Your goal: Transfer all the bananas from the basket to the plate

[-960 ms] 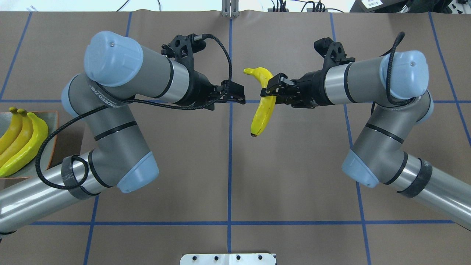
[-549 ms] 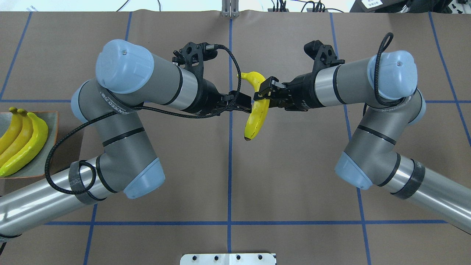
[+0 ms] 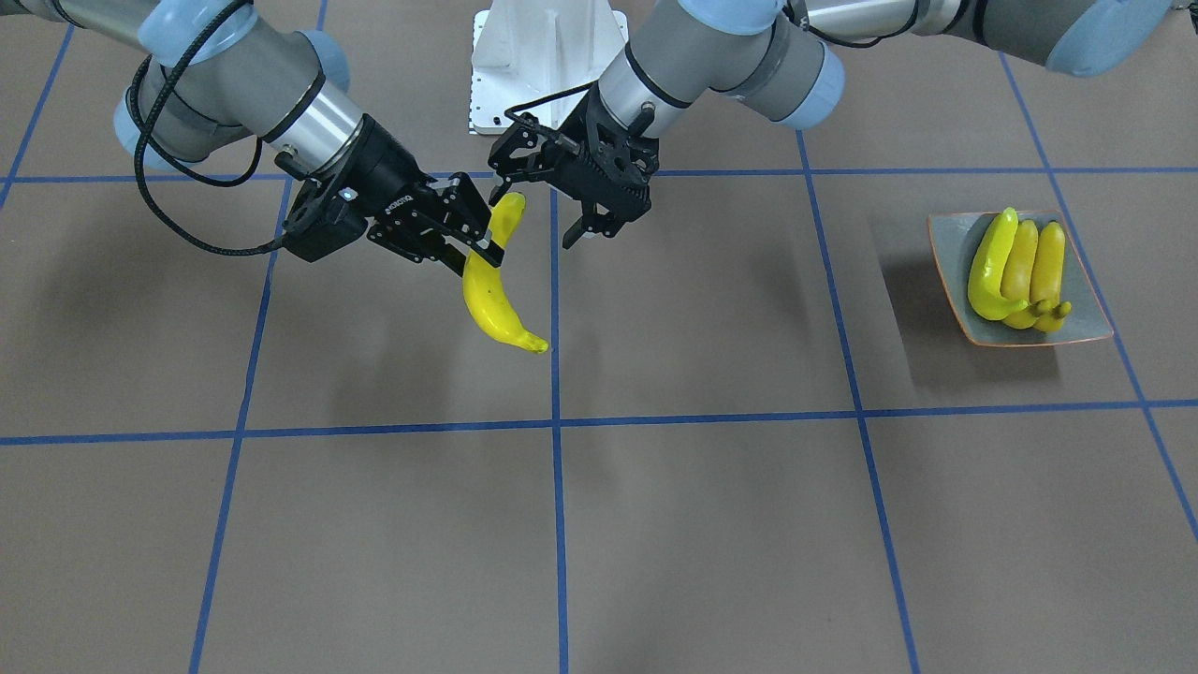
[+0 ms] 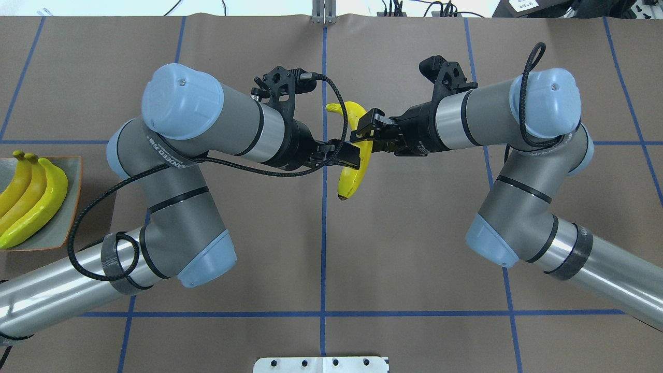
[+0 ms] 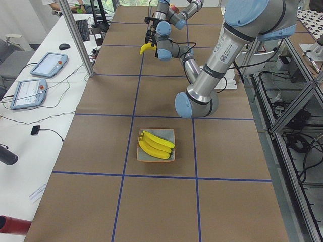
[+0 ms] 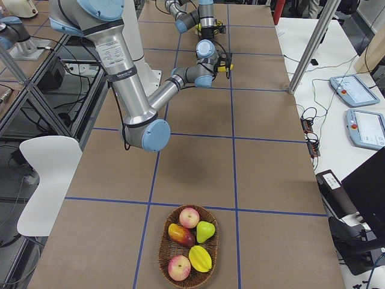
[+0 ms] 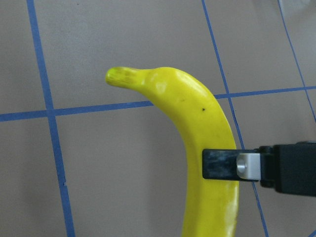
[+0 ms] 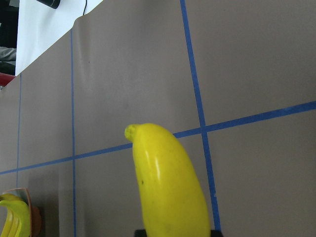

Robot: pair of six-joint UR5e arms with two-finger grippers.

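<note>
My right gripper [image 4: 365,135] [image 3: 473,245] is shut on the middle of a yellow banana [image 4: 352,173] [image 3: 491,300] and holds it above the table's centre, dark tip hanging toward the robot. The banana fills the left wrist view [image 7: 197,108] and the right wrist view [image 8: 168,182]. My left gripper [image 4: 353,156] [image 3: 590,236] is open, close beside the banana; I cannot tell if it touches. Three bananas [image 4: 31,202] [image 3: 1020,267] lie side by side on the grey-green plate [image 4: 71,215] [image 3: 1086,301] at the table's left end.
A wicker basket [image 6: 163,253] holding apples, a pear and other fruit sits at the table's right end; no banana shows in it. A white base plate [image 4: 321,364] is at the near edge. Tablets and cables lie on a side table [image 5: 45,75].
Both arms have closed in toward each other. The right gripper carried the banana leftward, and the open left gripper moved right until it reaches the banana.
</note>
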